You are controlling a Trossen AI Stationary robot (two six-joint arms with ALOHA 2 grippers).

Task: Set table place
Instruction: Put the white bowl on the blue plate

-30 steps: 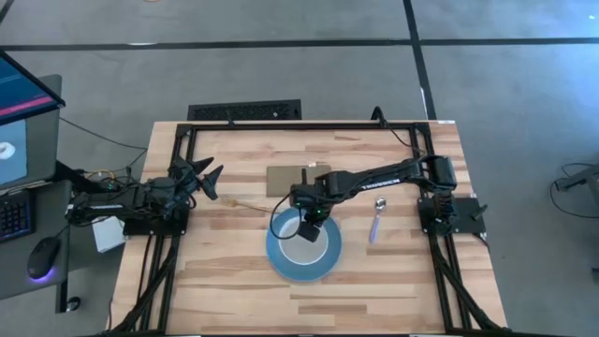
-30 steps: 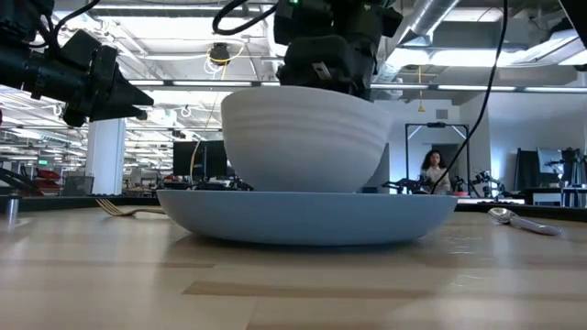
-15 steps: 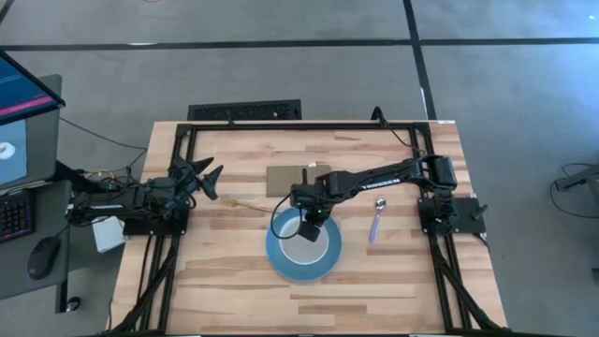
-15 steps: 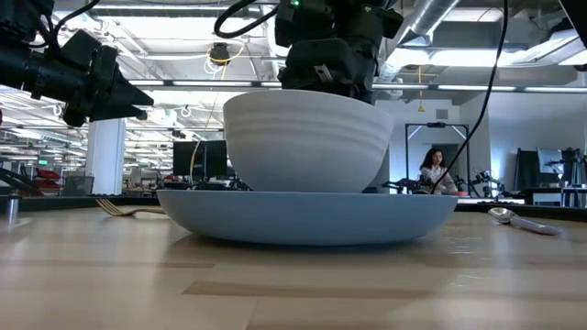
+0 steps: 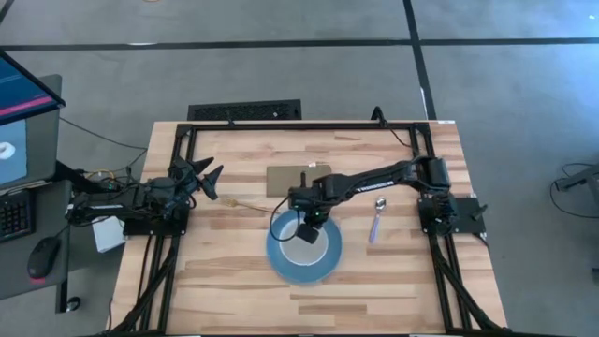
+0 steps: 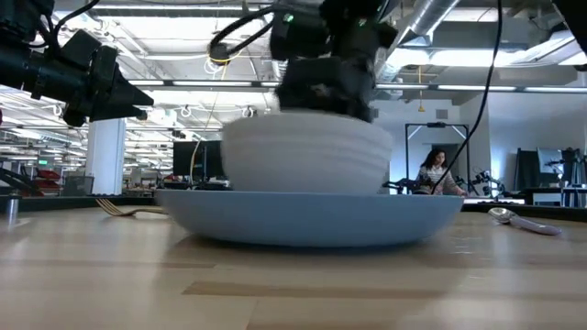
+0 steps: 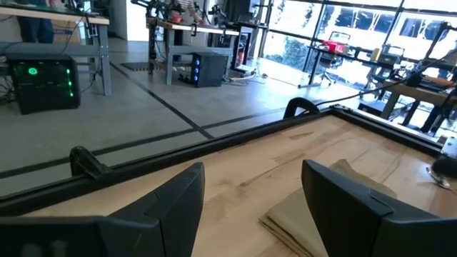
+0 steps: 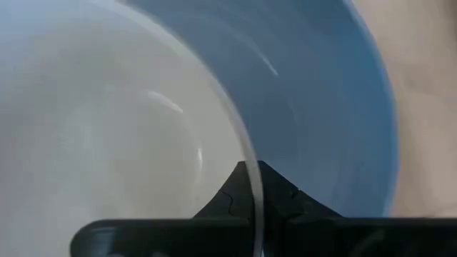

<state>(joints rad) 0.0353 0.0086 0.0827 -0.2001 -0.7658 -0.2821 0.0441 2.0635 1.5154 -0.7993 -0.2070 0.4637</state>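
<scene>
A large rectangular counter (image 5: 234,290) of pale wood planks with a black metal frame fills the overhead view. Toward the middle of the counter, somewhat nearer its front edge, lies a round blue plate (image 5: 281,264), and a smaller white bowl (image 5: 298,248) sits on it; in the table-height view the bowl (image 6: 307,156) appears down inside the plate (image 6: 312,215). The right hand (image 5: 307,229) is over the bowl and pinches its rim, one dark finger inside the wall and one outside, as its own wrist view shows, with white bowl (image 8: 107,121) on one side and blue plate (image 8: 321,100) on the other.

Toward the right edge, well apart from the plate, lies a silver spoon with a lilac handle (image 5: 377,218). On the plate's other side, toward the left edge, a thin gold fork (image 5: 245,205) rests flat on the wood. Behind the plate, toward the far edge, a flat brown rectangle (image 5: 285,180) lies on the counter.

The left hand (image 5: 210,179) waits above the left edge, its two fingers (image 7: 168,207) spread apart and holding nothing.

Beyond the counter, a person (image 6: 431,172) shows in the room.
</scene>
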